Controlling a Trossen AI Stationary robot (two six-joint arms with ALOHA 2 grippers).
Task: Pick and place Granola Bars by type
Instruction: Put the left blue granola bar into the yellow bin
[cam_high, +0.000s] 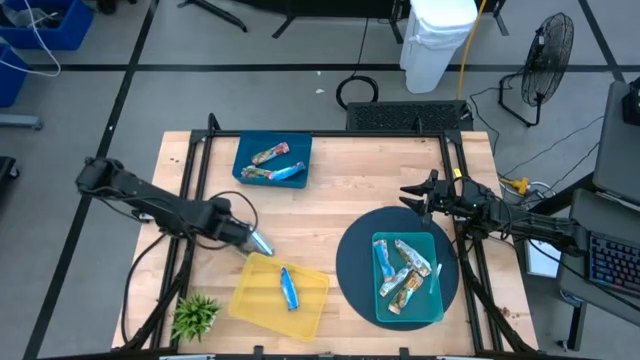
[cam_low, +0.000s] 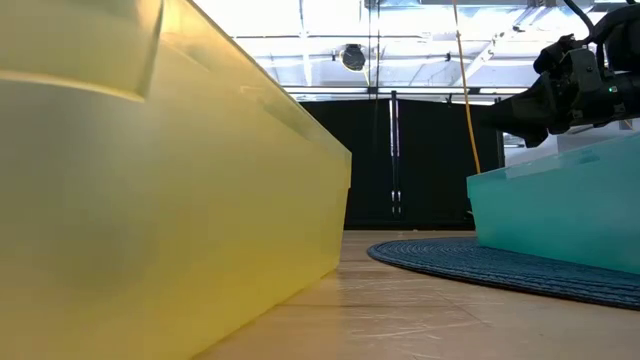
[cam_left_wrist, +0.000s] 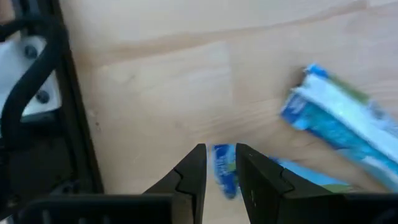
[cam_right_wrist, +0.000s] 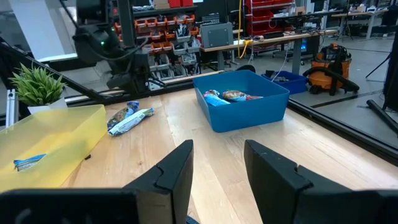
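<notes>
Blue-silver crinkly granola bar (cam_high: 262, 243) lay below the narrow fingers of the left gripper (cam_left_wrist: 219, 167), on the wooden desk (cam_high: 340, 195) beside the yellow plastic tray (cam_high: 255, 295). The right gripper (cam_high: 412, 195) hung near the teal tray (cam_high: 434, 310) of bars, its fingers partly open.

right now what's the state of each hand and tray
left hand: at the yellow tray's far edge, blue-silver bar below its tip
right hand: open, empty, waiting beside the round mat
yellow tray: holds one blue bar
blue tray: holds a few bars
teal tray: on the mat, several bars inside
</notes>
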